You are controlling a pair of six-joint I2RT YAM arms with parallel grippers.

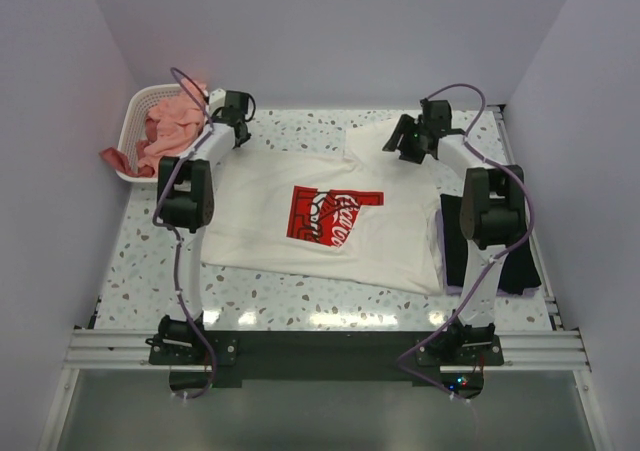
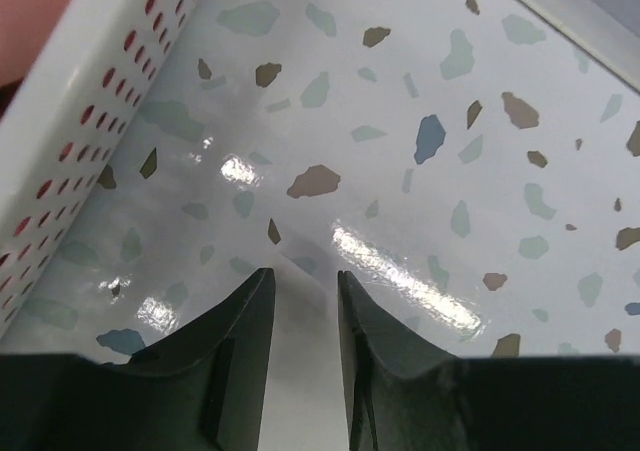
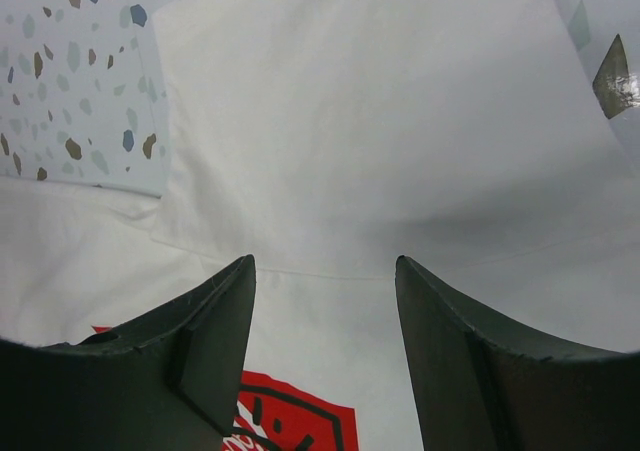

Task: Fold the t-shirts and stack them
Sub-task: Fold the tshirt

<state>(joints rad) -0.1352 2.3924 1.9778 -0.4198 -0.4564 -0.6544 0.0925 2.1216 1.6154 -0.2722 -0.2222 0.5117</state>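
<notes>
Cream-white cloth covers the middle of the speckled table (image 1: 250,296): the cream tee (image 1: 260,221) lies spread flat, front up, with its red logo (image 1: 332,216) near the centre and one sleeve reaching toward the far right.

At the tee's far left corner, the left gripper (image 1: 240,126) points down just beside the basket (image 1: 140,101). From its wrist, the fingers (image 2: 250,321) stand a narrow gap apart with nothing clamped. A pale bit of cloth shows low between them, and the basket's perforated wall (image 2: 80,91) runs along the left.

Over the tee's far right part, the right gripper (image 1: 405,141) hangs by the sleeve. In its wrist view the jaws are wide apart and empty above white cloth, with the top of the logo (image 3: 290,416) showing below them.

Pink tees (image 1: 170,126) lie heaped in the basket at the far left corner, and one piece hangs over its outer rim. A black tee (image 1: 520,261) lies folded at the right edge, partly hidden by the right arm. A thin lilac strip (image 1: 443,271) shows along its inner side, touching the cream tee's edge.
</notes>
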